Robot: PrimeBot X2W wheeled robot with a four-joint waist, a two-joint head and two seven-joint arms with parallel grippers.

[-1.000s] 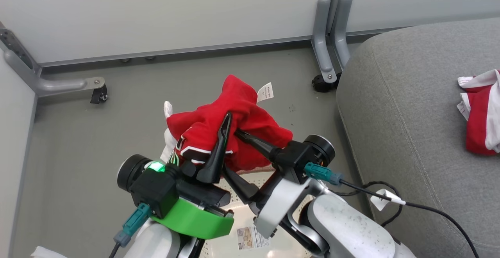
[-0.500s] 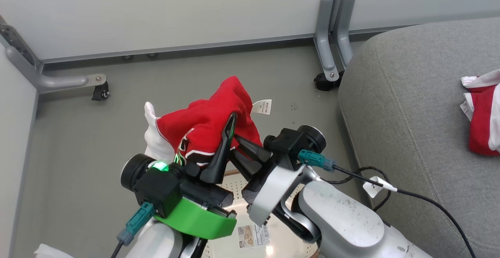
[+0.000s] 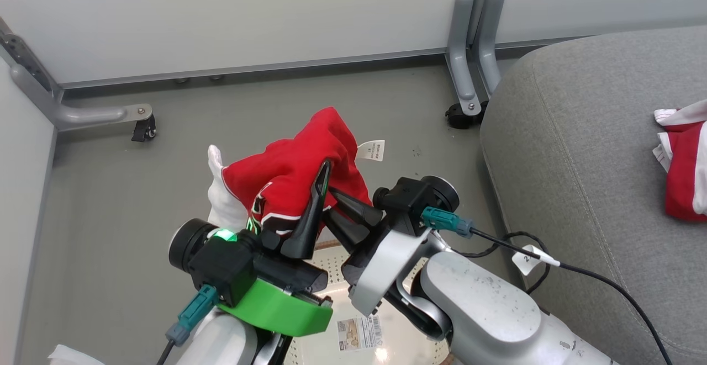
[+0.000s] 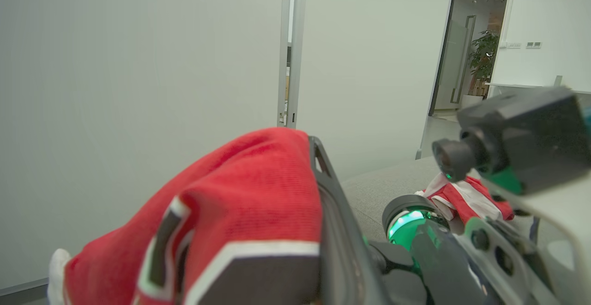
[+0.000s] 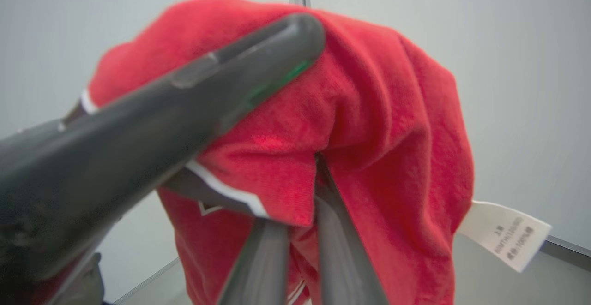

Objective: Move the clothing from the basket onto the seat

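Observation:
A red jersey (image 3: 287, 172) with white and black trim hangs bunched above the basket (image 3: 331, 268), whose perforated white bottom and paper label show between my arms. My left gripper (image 3: 319, 170) is shut on the jersey (image 4: 249, 203); one dark finger shows and fabric hides the other. My right gripper (image 3: 332, 202) comes in from the right, shut on a fold of the same jersey (image 5: 378, 125). The left gripper's finger (image 5: 184, 97) crosses the right wrist view. The grey seat (image 3: 580, 160) lies to the right, with another red-and-white garment (image 3: 682, 166) on it.
Pale partition walls stand close behind, on grey metal feet with casters (image 3: 141, 127) (image 3: 461, 114). A black cable with a white tag (image 3: 530, 263) trails from my right wrist along the seat's edge. A scrap of white cloth (image 3: 63, 355) lies at the lower left on the grey floor.
My right gripper has moved left into the jersey and its spread fingers have shut on the fabric. The jersey has bunched up and shifted left. The left gripper keeps its hold.

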